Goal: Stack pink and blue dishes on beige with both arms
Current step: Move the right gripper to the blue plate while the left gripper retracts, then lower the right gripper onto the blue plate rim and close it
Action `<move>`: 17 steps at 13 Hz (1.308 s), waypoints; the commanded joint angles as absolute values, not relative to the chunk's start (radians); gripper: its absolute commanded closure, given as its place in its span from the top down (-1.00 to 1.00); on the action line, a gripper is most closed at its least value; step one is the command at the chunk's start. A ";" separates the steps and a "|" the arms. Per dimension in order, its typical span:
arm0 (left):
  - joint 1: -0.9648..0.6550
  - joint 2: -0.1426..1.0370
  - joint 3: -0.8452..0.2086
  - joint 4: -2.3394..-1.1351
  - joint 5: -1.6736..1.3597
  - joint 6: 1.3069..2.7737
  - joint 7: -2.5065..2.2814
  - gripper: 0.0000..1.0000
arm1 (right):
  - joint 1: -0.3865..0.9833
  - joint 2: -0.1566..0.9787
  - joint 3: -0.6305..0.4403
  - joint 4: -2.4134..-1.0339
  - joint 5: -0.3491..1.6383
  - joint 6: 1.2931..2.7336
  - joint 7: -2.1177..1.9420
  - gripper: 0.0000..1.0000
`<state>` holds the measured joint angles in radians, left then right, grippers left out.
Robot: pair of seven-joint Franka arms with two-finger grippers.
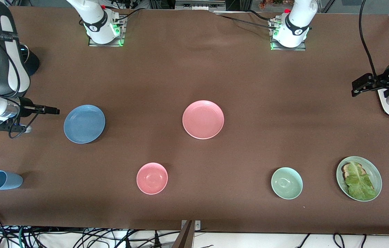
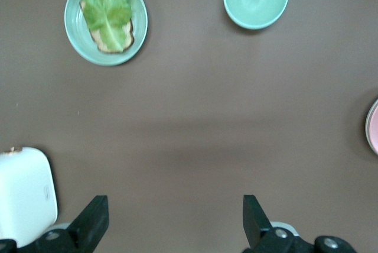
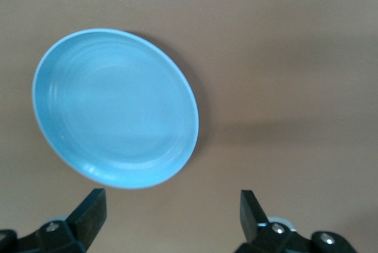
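Glossy smooth blue plate [image 3: 115,108], glossy pink plate [image 1: 203,119], matt brown table [image 1: 249,86]

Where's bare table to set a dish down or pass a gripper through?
Widest bare patch: from the arm bases down to the blue plate and pink plate. Also open: between the pink plate and the left gripper, and between the pink bowl and green bowl. Tightest: the right gripper beside the blue plate.

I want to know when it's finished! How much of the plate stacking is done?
Little looks done. The pink plate sits mid-table; no beige plate shows, perhaps hidden beneath it. In hand: nothing; the right gripper is open beside the blue plate, the left gripper open at its table end. Left: the blue plate needs stacking.
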<state>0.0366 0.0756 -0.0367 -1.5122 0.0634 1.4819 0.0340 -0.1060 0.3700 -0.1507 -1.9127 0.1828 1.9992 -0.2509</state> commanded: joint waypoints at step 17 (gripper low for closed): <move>0.031 0.081 -0.023 -1.499 -0.020 1.404 0.058 1.00 | -0.193 0.646 -0.137 -1.790 0.454 2.082 -0.568 -0.74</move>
<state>0.0282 0.0754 -0.0260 -1.5125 -0.0032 1.4104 0.0375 -0.1787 0.6345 -0.1472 -1.8056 0.4308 2.0872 -0.5438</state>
